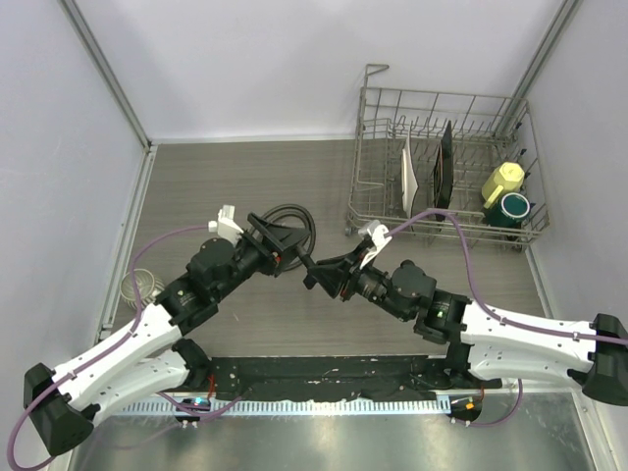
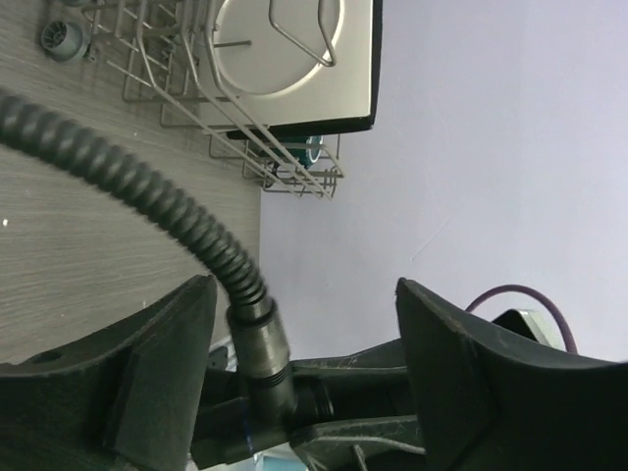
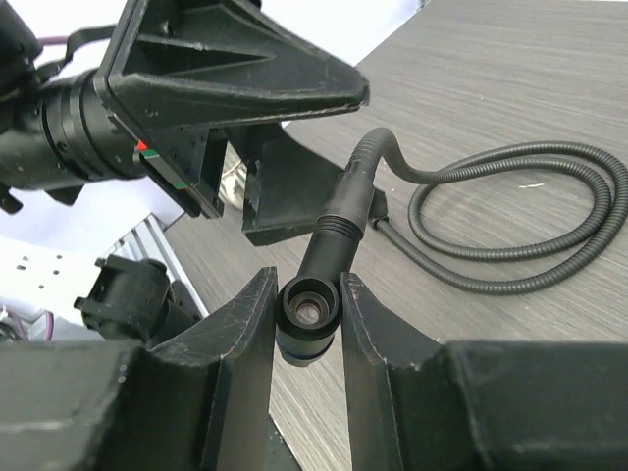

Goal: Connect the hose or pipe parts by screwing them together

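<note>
A black ribbed hose lies coiled on the wood-grain table. One end rises off the table to its smooth end connector. That connector meets the small black T-shaped fitting, seen end-on in the right wrist view. My right gripper is shut on the fitting, a finger pressed to each side. My left gripper is open, its fingers standing apart on either side of the connector without touching it. In the top view both grippers meet mid-table, left gripper facing right gripper, with the hose coil behind them.
A wire dish rack stands at the back right, holding upright plates, a yellow cup and a green cup. A pale coiled thing lies by the left wall. Purple cables run along both arms.
</note>
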`<move>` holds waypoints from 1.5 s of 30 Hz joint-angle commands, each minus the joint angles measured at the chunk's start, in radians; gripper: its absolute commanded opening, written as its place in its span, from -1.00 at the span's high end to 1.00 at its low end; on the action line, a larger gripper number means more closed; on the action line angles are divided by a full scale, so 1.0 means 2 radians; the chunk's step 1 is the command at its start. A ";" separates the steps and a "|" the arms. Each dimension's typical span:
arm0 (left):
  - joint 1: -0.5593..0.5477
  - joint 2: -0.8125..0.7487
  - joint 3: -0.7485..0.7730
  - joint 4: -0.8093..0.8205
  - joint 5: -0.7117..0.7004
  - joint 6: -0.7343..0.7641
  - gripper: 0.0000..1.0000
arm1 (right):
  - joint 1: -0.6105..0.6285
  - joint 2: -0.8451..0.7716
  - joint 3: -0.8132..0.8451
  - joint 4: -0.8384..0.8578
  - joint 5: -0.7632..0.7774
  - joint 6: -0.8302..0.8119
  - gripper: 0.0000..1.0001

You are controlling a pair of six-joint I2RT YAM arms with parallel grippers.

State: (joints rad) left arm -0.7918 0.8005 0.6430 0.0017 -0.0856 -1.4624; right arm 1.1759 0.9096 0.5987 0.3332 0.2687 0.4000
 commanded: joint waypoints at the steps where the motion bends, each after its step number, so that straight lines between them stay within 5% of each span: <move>1: 0.000 -0.014 0.000 0.016 0.016 -0.003 -0.31 | -0.001 0.004 0.029 0.036 -0.034 -0.009 0.99; 17: 0.000 -0.038 -0.020 -0.022 0.019 -0.009 -0.22 | -0.012 0.012 -0.016 0.116 -0.032 0.064 0.99; 23: 0.000 -0.045 -0.028 -0.028 0.006 -0.017 0.70 | -0.012 0.012 -0.013 0.102 -0.031 0.068 0.96; 24: 0.000 -0.048 -0.028 -0.031 0.002 -0.017 0.99 | -0.012 0.011 -0.011 0.093 -0.028 0.067 0.92; 27: 0.000 -0.053 -0.024 -0.044 -0.008 -0.015 0.99 | -0.013 0.000 0.000 0.041 -0.019 0.037 0.50; 28: 0.000 -0.054 -0.022 -0.046 -0.008 -0.013 1.00 | -0.012 -0.003 0.015 0.020 -0.016 0.009 0.34; 29: 0.000 -0.052 -0.020 -0.048 -0.008 -0.011 1.00 | -0.013 -0.013 0.024 -0.031 -0.012 -0.007 -0.07; 31: 0.000 -0.050 -0.010 -0.064 -0.013 -0.007 1.00 | -0.013 -0.024 0.049 -0.086 -0.003 -0.056 -0.35; 38: 0.000 -0.019 0.031 -0.119 -0.019 0.009 1.00 | -0.012 -0.052 0.113 -0.260 0.021 -0.286 -0.48; 45: 0.000 0.015 0.063 -0.153 -0.017 -0.007 1.00 | 0.046 -0.024 0.126 -0.261 -0.016 -0.585 -0.50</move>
State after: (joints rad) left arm -0.7918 0.8040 0.6834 -0.2897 -0.1127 -1.4601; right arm 1.1885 0.8421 0.8452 -0.1505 0.2592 -0.3443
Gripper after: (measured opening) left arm 0.155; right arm 0.747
